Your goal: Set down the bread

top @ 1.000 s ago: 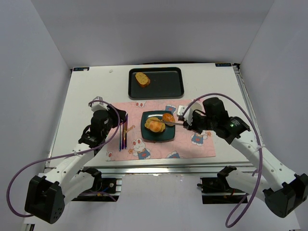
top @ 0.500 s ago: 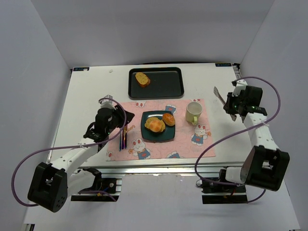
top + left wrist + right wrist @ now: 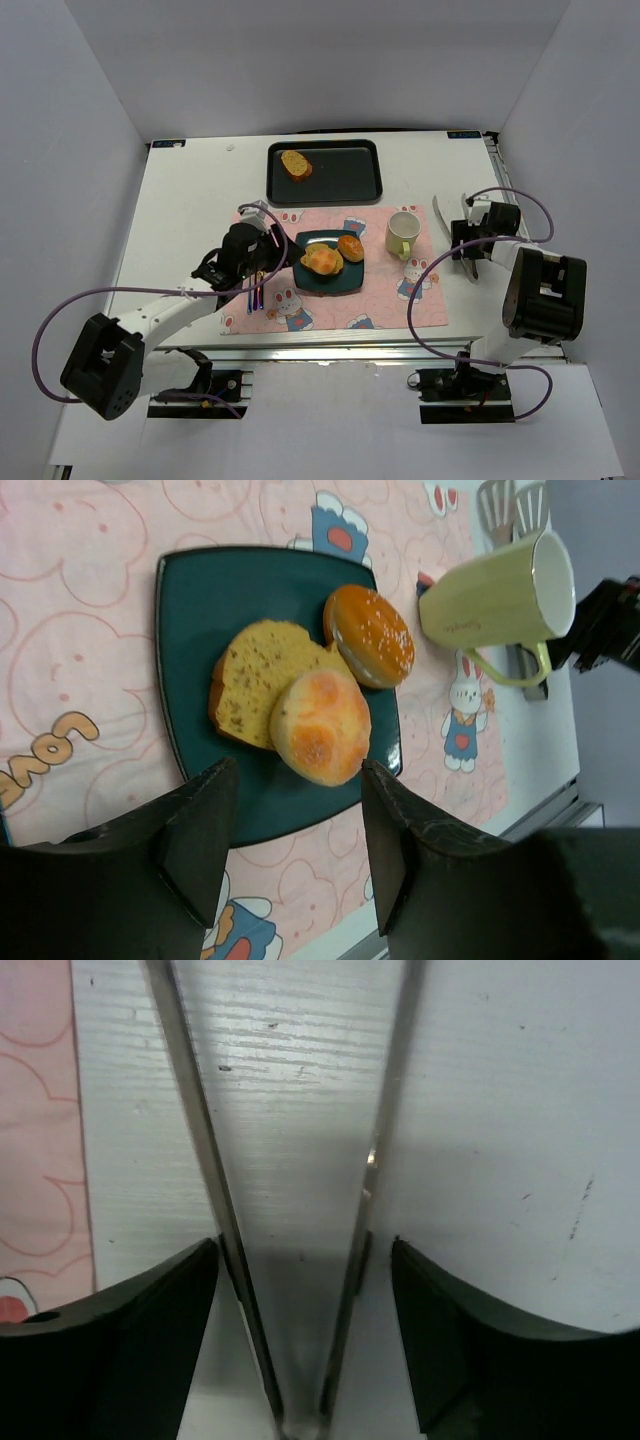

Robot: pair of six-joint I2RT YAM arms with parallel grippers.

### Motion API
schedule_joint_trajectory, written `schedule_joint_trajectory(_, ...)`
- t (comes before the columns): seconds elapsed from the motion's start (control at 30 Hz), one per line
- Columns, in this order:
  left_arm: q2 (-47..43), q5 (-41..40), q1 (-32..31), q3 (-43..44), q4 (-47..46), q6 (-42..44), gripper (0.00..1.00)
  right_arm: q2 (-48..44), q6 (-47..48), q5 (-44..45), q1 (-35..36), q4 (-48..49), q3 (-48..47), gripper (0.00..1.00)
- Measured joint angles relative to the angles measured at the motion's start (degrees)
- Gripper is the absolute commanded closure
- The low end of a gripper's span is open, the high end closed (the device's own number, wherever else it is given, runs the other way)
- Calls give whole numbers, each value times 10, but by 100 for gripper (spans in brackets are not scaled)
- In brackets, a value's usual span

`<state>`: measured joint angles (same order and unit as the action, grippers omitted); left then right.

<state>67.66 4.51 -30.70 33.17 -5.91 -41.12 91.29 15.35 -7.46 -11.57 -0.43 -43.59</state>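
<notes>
A dark teal square plate [image 3: 345, 284] [image 3: 190, 590] on the pink mat holds three breads: a cake-like slice [image 3: 250, 675], a round bun [image 3: 322, 727] and a glazed seeded bun [image 3: 368, 635]. My left gripper [image 3: 282, 258] [image 3: 298, 772] hangs open just left of the plate, its fingers [image 3: 200, 830] short of the round bun and pointing toward it. Another bread slice [image 3: 295, 164] lies in the black tray [image 3: 350, 180]. My right gripper [image 3: 463, 246] [image 3: 305, 1248] is open at the table's right, with metal tongs [image 3: 442, 215] [image 3: 195, 1130] lying on the white table between its fingers [image 3: 140, 1330].
A pale yellow mug [image 3: 402, 233] [image 3: 495, 590] stands on the pink bunny-print mat [image 3: 330, 305] right of the plate. Coloured cutlery [image 3: 257, 290] lies on the mat's left side under my left arm. The right table edge is near the tongs.
My right arm carried the tongs from the plate to the table's right side and opened, leaving them there. My left gripper moved right to the plate and opened wider.
</notes>
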Motion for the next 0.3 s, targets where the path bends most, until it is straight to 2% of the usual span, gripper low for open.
schedule_joint_trajectory(0.03, 3, -1, -5, 1, 2, 2, 38, 0, 9, 0, 0, 0, 0, 11)
schedule_joint_trajectory(0.23, 19, -7, -13, 10, 29, 17, 40, -15, 40, 10, -1, -16, 0, 10)
schedule_joint_trajectory(0.3, 25, -10, -13, 22, 42, 25, 54, -38, 48, 8, -2, -33, -2, 11)
